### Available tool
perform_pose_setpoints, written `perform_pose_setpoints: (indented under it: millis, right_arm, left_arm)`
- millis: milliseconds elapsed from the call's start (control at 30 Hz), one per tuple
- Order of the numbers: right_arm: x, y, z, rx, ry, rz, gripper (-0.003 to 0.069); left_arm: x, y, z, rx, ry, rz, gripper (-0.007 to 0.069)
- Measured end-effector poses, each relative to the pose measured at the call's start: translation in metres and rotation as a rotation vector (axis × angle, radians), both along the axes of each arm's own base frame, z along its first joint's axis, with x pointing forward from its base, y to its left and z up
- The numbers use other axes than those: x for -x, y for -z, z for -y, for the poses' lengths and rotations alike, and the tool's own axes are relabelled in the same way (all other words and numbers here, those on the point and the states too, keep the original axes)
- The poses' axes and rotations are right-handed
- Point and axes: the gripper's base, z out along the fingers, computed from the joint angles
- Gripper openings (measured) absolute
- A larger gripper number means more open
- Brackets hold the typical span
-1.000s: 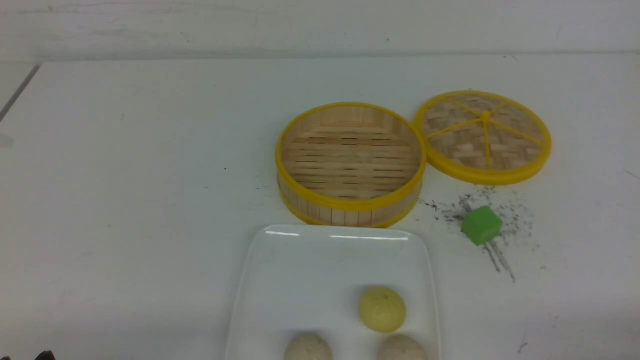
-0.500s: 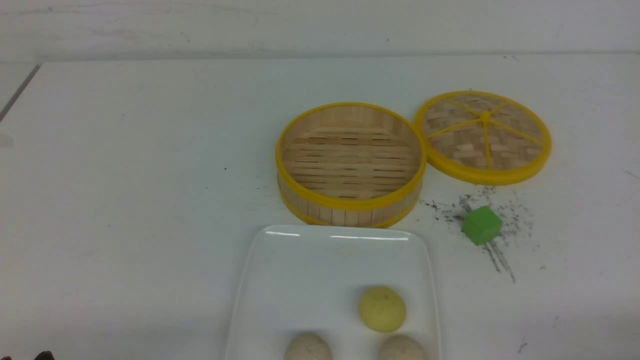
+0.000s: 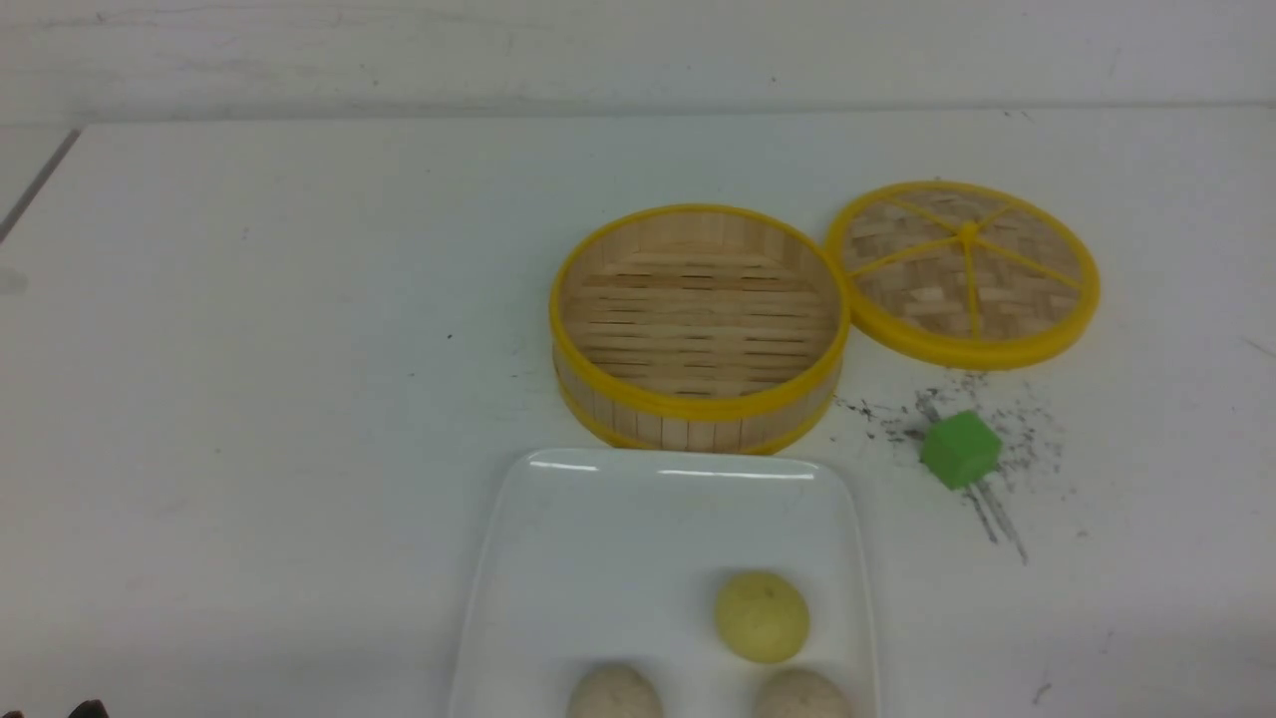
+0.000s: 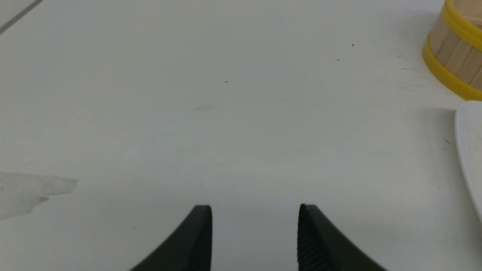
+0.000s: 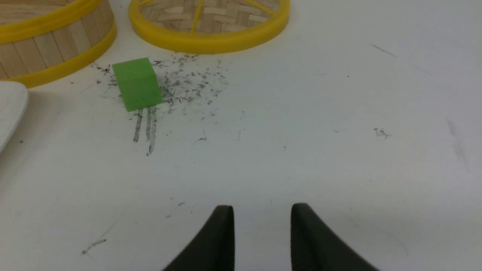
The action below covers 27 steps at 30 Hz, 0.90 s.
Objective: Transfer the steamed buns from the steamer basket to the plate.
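Looks like a lab or robot test bench rather than a working kitchen; a bare white tabletop (image 3: 249, 349) meeting a plain white wall (image 3: 638, 45), with no stove, sink or cupboards in sight; scuffed with grey-black marks (image 5: 188, 81) and scratches around a plain green cube (image 3: 960, 450), a prop more than a kitchen item; a torn patch of clear tape (image 4: 26, 190) stuck to the surface; kitchen-style props only — bamboo steamer basket (image 3: 698, 324), its woven lid (image 3: 963, 271), a white plate (image 3: 598, 558) — laid out alone on the table; black gripper fingers (image 5: 222, 241) poking into both wrist views.
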Motion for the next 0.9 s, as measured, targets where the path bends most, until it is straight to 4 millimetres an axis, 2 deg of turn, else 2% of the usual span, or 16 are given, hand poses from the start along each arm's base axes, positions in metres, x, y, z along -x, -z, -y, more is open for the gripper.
perform_pose_setpoints:
  millis: [200, 433, 900]
  right_arm:
    - [0.0000, 0.0002, 0.0008, 0.022, 0.002, -0.002, 0.0240]
    - [0.0005, 0.0007, 0.0089, 0.238, 0.020, -0.015, 0.0240]
    - [0.0001, 0.0003, 0.0038, 0.053, 0.026, -0.004, 0.0240]
  left_arm:
    - [0.0000, 0.0000, 0.0000, 0.000, 0.000, 0.000, 0.0337]
    - [0.0000, 0.0000, 0.0000, 0.000, 0.000, 0.000, 0.0337]
    - [0.0000, 0.0000, 0.0000, 0.000, 0.000, 0.000, 0.0337]
